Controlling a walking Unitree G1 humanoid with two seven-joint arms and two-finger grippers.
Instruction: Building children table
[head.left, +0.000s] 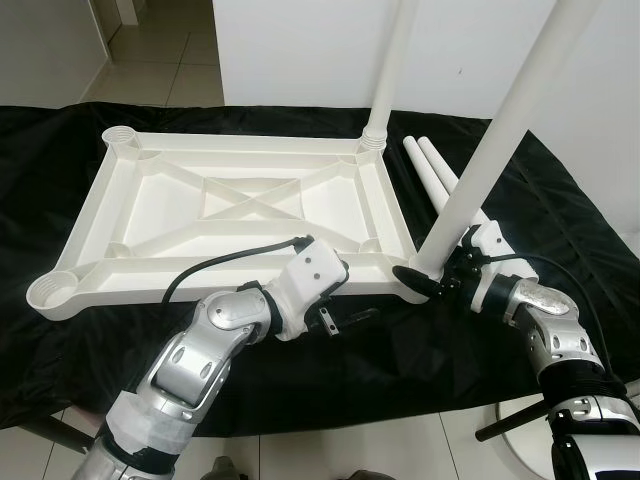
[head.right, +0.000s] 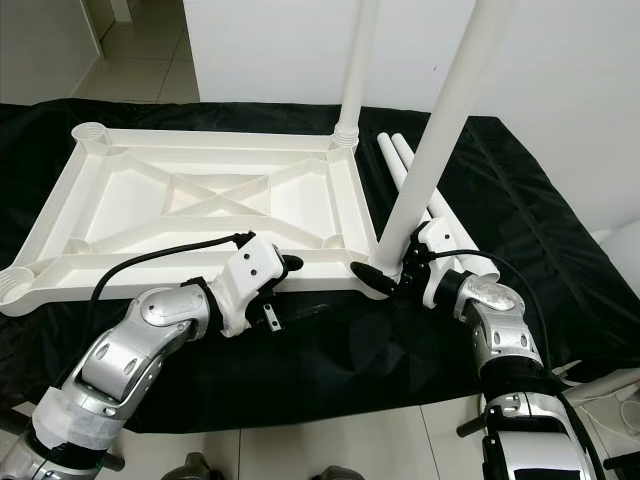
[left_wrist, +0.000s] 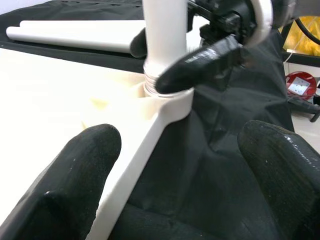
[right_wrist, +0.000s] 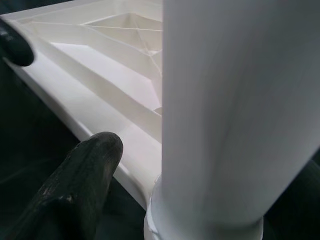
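The white tabletop (head.left: 170, 215) lies upside down on a black cloth. One white leg (head.left: 390, 70) stands in its far right corner. A second leg (head.left: 490, 150) leans in the near right corner socket (left_wrist: 167, 95). My right gripper (head.left: 432, 280) is open around this leg's base, one black finger (left_wrist: 200, 65) wrapping its front. My left gripper (head.left: 352, 295) is open at the tabletop's front rim, just left of that socket, its fingers (left_wrist: 75, 180) spread wide either side of the rim. The two left corner sockets (head.left: 50, 292) hold no leg.
Two loose white legs (head.left: 432, 170) lie on the black cloth (head.left: 560, 200) right of the tabletop. A white wall stands behind; tiled floor shows at the back left. A white base with a dark bar (head.left: 515, 430) is on the floor by my right arm.
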